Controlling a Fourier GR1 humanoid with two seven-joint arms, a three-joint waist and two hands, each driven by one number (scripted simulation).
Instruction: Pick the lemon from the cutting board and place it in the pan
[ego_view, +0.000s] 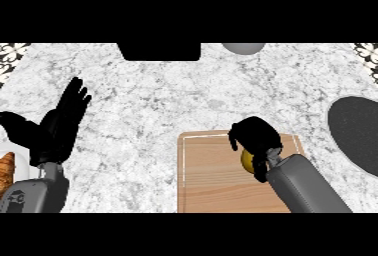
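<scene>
the right hand (255, 137) hides most of the lemon (247, 161), perhaps gripping it. the pan (358, 132) is cut off at the right edge, the croissant (7, 172) at the left.

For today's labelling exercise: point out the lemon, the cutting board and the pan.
lemon (248, 161), head view, yellow side showing under the right hand.
cutting board (210, 175), head view, bare wood left of the lemon.
pan (358, 132), head view, dark inside surface.

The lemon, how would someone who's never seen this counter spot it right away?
Find the wooden cutting board at the marble counter's near edge. On its right side the right hand curls over the lemon, the only yellow thing there.
</scene>
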